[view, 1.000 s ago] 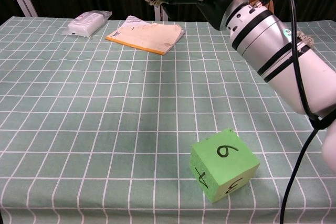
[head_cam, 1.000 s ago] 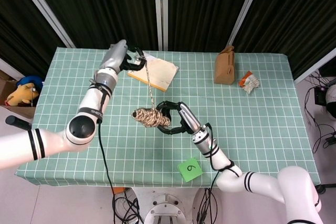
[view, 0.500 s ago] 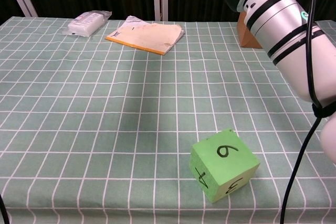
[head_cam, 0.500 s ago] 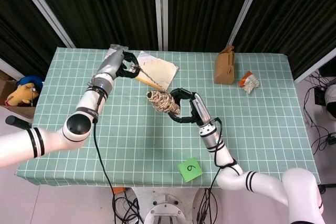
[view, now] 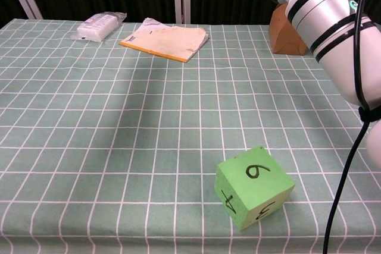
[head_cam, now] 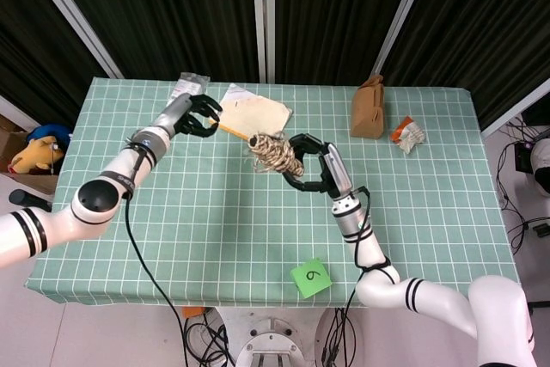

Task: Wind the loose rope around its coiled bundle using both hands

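1. A worktop (head_cam: pixel 430 204) covered with a green cloth gridded in white lines is seen from above in the head view and from its near edge in the chest view.
2. A flat tan book with a yellow edge (head_cam: pixel 255 114) is laid towards the far side of the worktop, left of centre.
3. A brown folded paper bag (head_cam: pixel 368 107) is stood upright to the right of the tan book, well apart from it.
4. The right robot hand (head_cam: pixel 314 169) is raised near the front right corner of the tan book, and a coiled bundle of tan rope (head_cam: pixel 273 154) is gripped in its black fingers.
5. The left robot hand (head_cam: pixel 198 116) is held just left of the tan book with its fingers curled; whether the loose rope end is pinched in it cannot be told.
6. A green foam cube marked with a black 6 (head_cam: pixel 311 278) is set well in front of the tan book, near the front edge.
7. A clear packet of white material (view: pixel 98 26) is placed left of the tan book.
8. A small crumpled white and orange wrapper (head_cam: pixel 408 133) is found far right of the tan book, just beyond the bag.
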